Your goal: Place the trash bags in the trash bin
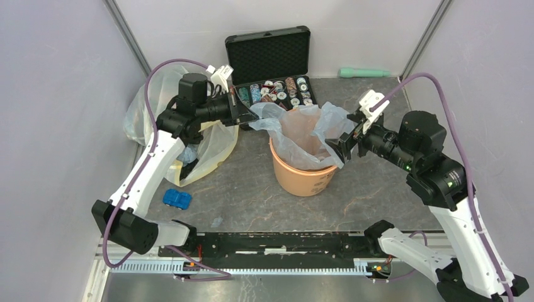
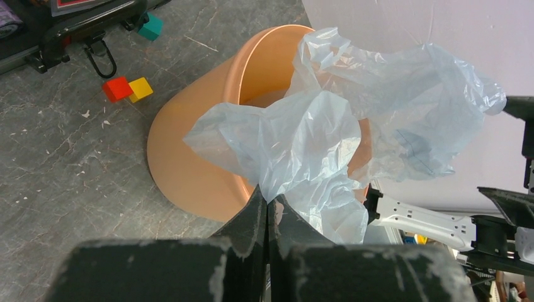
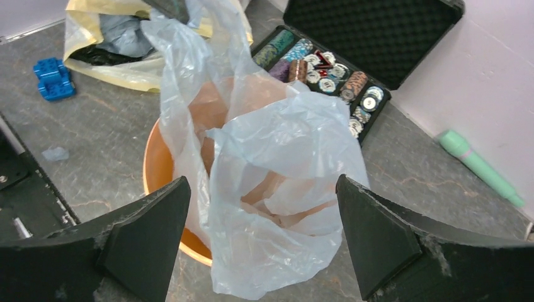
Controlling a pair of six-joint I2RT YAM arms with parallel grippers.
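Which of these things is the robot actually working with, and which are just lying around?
In the job: blue bag, pinched by the left gripper; orange bucket.
Lying about: yellowish bag, chip case, blue toy, green tool, small cubes.

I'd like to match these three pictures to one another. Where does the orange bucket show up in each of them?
Top external: the orange bucket stands near the centre of the picture.
Left wrist: it fills the middle, lying slanted in the picture with its mouth toward the upper right.
Right wrist: only its rim and inside show, centre-left, mostly hidden by plastic.
Shared landmark: the pale blue bag, draped over the bucket's mouth in all three views.
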